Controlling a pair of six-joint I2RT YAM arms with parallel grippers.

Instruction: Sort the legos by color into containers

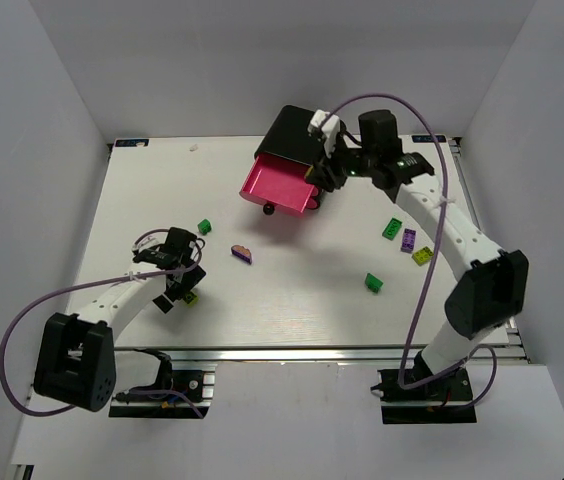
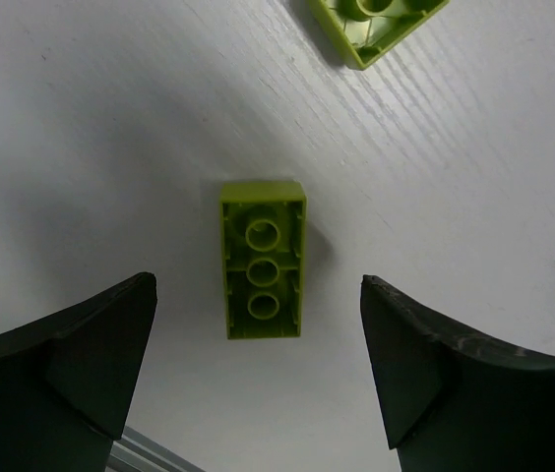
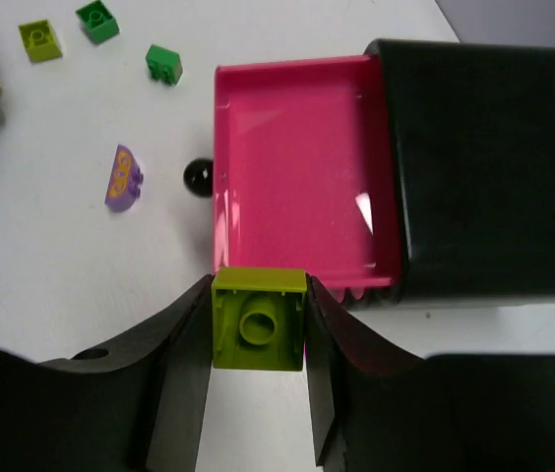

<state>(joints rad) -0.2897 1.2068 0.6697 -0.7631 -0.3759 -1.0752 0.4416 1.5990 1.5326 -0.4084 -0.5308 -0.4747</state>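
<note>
Near the near-left corner of the white table (image 1: 292, 320) the left gripper (image 2: 258, 285) hangs low, its fingers (image 2: 81, 364) spread wide with nothing in them; one yellow-green brick (image 2: 263, 258) lies hollow side up on the table between them, touching neither; a second yellow-green brick (image 2: 376, 25) sits just beyond it, cut off by the frame.

Toward the right edge I count four loose pieces: one green brick (image 1: 373, 283) nearest, then a yellow-green piece (image 1: 422, 255), a purple piece (image 1: 408, 240) and a second green brick (image 1: 392, 228) close together. Around the middle lie two more: a rounded purple brick (image 1: 242, 253) and a third green brick (image 1: 205, 227).

At the far edge stands one glossy black box (image 1: 292, 135) with one pink drawer (image 1: 280, 183) pulled out toward the near-left, its round black knob (image 3: 197, 175) in front. The right gripper (image 3: 258, 287) is clamped on a single yellow-green block (image 3: 258, 324), held in the air well above the drawer.
</note>
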